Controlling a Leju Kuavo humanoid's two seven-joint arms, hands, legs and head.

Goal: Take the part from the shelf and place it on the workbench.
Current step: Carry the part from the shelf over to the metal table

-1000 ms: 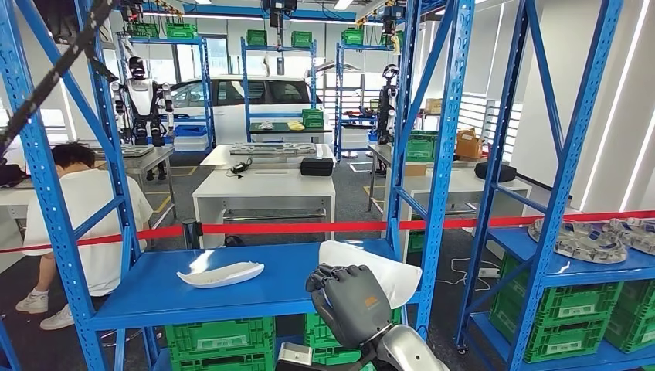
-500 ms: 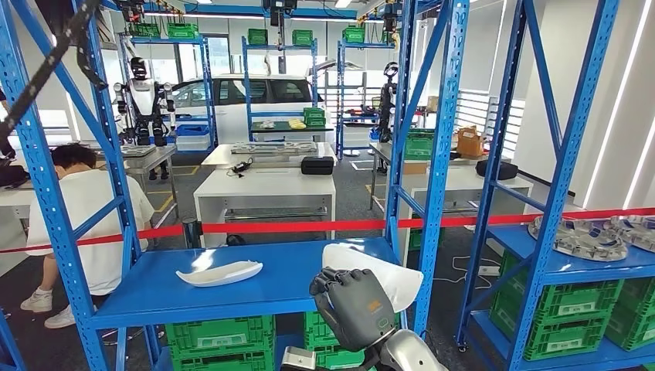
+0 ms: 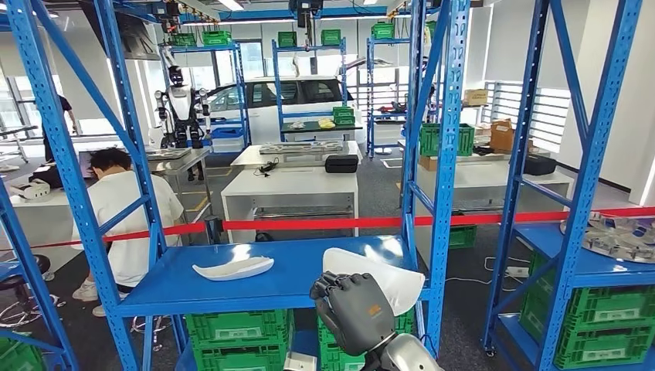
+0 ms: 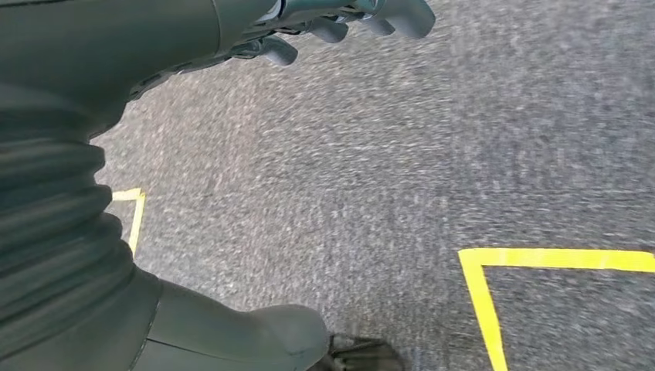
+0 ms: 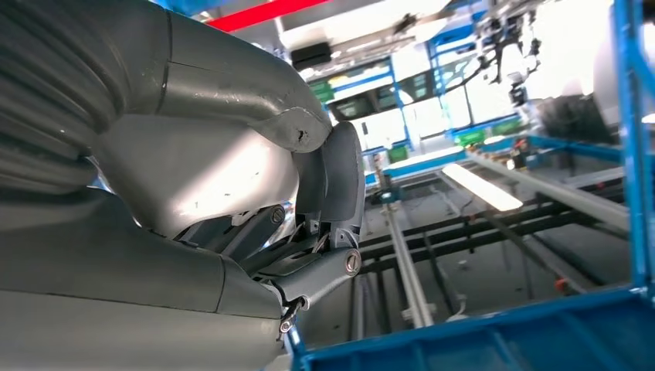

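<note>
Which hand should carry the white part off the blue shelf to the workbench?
Right. The right hand already grips the white part at the blue shelf, while the left hand hangs over the floor holding nothing.

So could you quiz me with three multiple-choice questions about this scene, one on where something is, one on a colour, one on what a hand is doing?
1. Where does the loose white part lie?
A. on the blue shelf
B. on the floor
C. in a green crate

2. What colour is the tape stretched behind the blue shelf?
A. yellow
B. red
C. white

3. What is the right hand doing?
A. hanging with nothing in it
B. pressing on a crate
C. holding a white part

Answers:
1. A, it rests flat on the shelf board, left of the hand.
2. B, a red band runs across behind the uprights.
3. C, its fingers curl over the edge of the held white part.
</note>
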